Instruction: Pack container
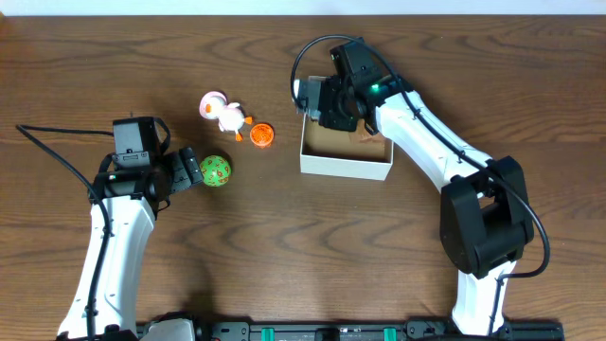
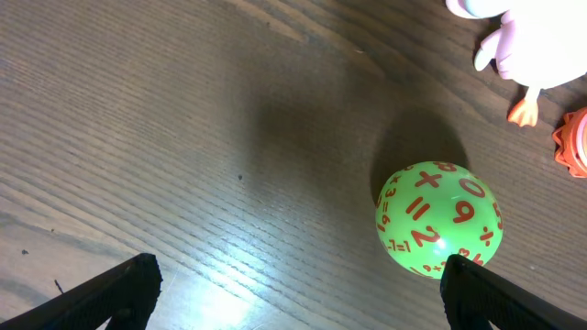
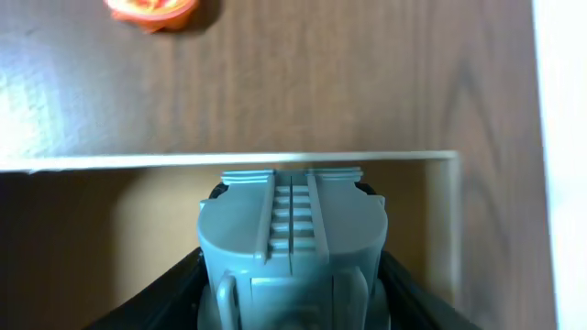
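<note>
The container (image 1: 346, 167) is a shallow white-walled box with a brown inside, right of centre. My right gripper (image 1: 317, 102) is over its far left corner, half open and letting go of a grey-blue plastic toy (image 3: 292, 229) over the brown inside. The box's white rim (image 3: 229, 161) runs just beyond the toy. My left gripper (image 1: 187, 169) is open and low over the table. A green ball with red numbers (image 1: 215, 170) lies just in front of its right finger, also seen in the left wrist view (image 2: 438, 218), between the open jaws (image 2: 293, 293) and off to the right.
A pink and white duck toy (image 1: 225, 114) and a small orange toy (image 1: 262, 135) lie between the ball and the container. Both show in the left wrist view, the duck (image 2: 523, 46) and the orange toy (image 2: 573, 142). The orange toy also shows in the right wrist view (image 3: 151, 9).
</note>
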`<action>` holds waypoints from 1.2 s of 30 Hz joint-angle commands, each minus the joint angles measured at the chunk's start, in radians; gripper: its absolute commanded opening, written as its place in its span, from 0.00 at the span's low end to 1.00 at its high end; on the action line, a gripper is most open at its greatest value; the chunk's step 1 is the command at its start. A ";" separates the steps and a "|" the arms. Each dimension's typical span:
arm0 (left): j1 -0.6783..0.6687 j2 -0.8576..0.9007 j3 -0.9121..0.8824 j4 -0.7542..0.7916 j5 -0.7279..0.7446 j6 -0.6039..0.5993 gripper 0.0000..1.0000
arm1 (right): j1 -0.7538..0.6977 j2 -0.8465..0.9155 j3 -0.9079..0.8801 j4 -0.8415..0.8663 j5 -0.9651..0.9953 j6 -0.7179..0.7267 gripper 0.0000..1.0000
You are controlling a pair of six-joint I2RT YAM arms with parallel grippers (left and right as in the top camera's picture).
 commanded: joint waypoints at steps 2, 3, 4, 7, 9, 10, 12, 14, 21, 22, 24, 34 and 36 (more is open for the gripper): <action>0.005 0.004 0.020 -0.003 -0.002 -0.005 0.98 | 0.004 -0.069 0.020 0.006 0.006 0.133 0.99; 0.005 0.004 0.020 -0.003 -0.002 -0.005 0.98 | 0.004 -0.086 0.021 0.006 0.006 0.162 0.99; 0.005 0.004 0.020 -0.003 -0.002 -0.005 0.98 | 0.004 -0.109 0.021 0.005 0.006 0.187 0.99; 0.005 0.004 0.020 -0.003 -0.002 -0.005 0.98 | 0.004 -0.185 0.021 -0.021 0.006 0.234 0.99; 0.005 0.004 0.020 -0.003 -0.002 -0.005 0.98 | 0.002 -0.238 0.021 -0.049 0.007 0.264 0.99; 0.005 0.004 0.020 -0.003 -0.002 -0.005 0.98 | -0.003 -0.277 0.021 -0.071 0.007 0.281 0.99; 0.005 0.004 0.020 -0.003 -0.002 -0.005 0.98 | -0.016 -0.335 0.021 -0.101 0.008 0.318 0.99; 0.005 0.004 0.020 -0.003 -0.002 -0.005 0.98 | -0.047 -0.397 0.021 -0.126 0.007 0.397 0.99; 0.004 0.004 0.020 -0.002 -0.001 -0.005 0.98 | -0.323 -0.496 0.021 -0.218 -0.029 1.006 0.99; 0.004 0.004 0.020 -0.003 -0.001 -0.005 0.98 | -0.383 -0.495 0.021 -0.249 -0.071 1.092 0.99; 0.004 0.004 0.020 -0.002 -0.001 -0.005 0.98 | -0.464 -0.486 0.019 -0.296 -0.138 1.183 0.99; -0.013 0.014 0.052 0.088 0.238 -0.016 0.98 | -0.639 -0.406 0.014 -0.414 -0.187 1.265 0.99; -0.025 0.042 0.101 0.075 0.237 -0.021 0.98 | -0.636 -0.391 0.011 -0.413 -0.187 1.265 0.99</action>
